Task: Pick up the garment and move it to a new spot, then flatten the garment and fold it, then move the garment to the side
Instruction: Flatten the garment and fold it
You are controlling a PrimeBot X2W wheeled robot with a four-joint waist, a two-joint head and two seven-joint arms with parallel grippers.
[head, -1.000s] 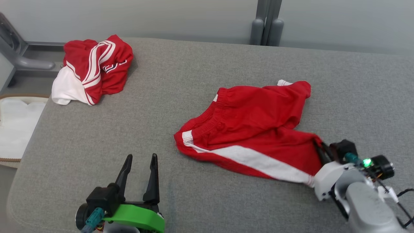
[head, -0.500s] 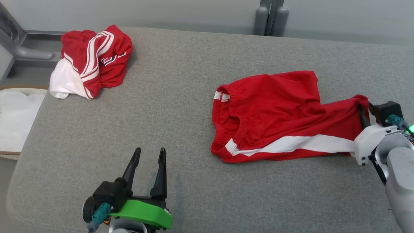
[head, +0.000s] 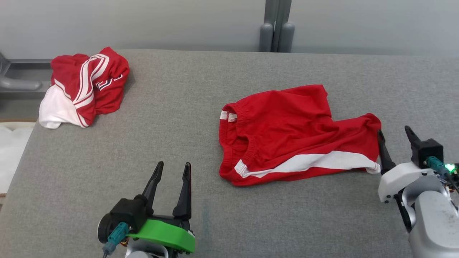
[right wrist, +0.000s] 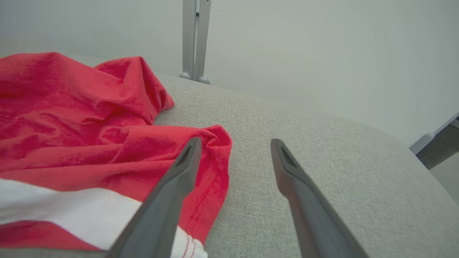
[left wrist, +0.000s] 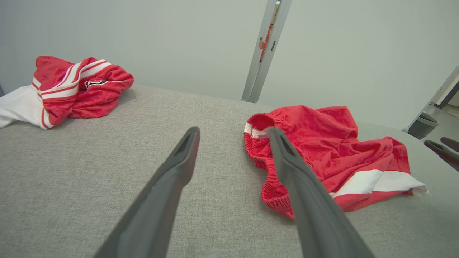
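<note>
Item: red fabric shorts with white side stripe (head: 287, 132), lying loosely spread centre-right on grey upholstered surface (head: 200, 89); we judged them laid for flattening. Our right gripper (head: 393, 130) stood spread, empty, beside the leg hem (head: 373, 141); left gripper (head: 174, 165) spread, empty, near-left

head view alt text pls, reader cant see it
Red shorts with a white side stripe lie rumpled on a grey padded surface. The right gripper is open beside their leg hem; the left gripper is open at lower left. Another red-and-white garment is bunched far left.
</note>
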